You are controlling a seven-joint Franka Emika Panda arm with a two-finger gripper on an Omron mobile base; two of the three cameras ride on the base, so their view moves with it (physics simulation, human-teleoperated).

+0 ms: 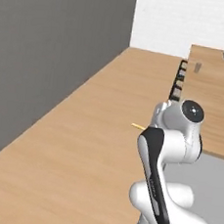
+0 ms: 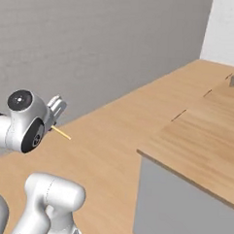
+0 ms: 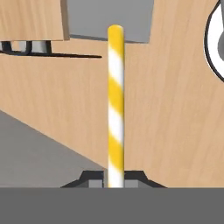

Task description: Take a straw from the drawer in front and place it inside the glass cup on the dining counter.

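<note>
The jaws (image 3: 115, 180) are clamped on the base of the straw (image 3: 116, 100), whose long axis runs straight out from them. The glass cup (image 2: 232, 80) stands well apart on the far tabletop (image 2: 205, 133), ahead and rightward.

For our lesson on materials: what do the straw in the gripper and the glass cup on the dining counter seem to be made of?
Straw: probably paper, matte, with yellow and white spiral stripes. Glass cup: apparently clear greyish glass, see-through, though too small to be sure. Dining counter: light wood top, visible grain.
</note>
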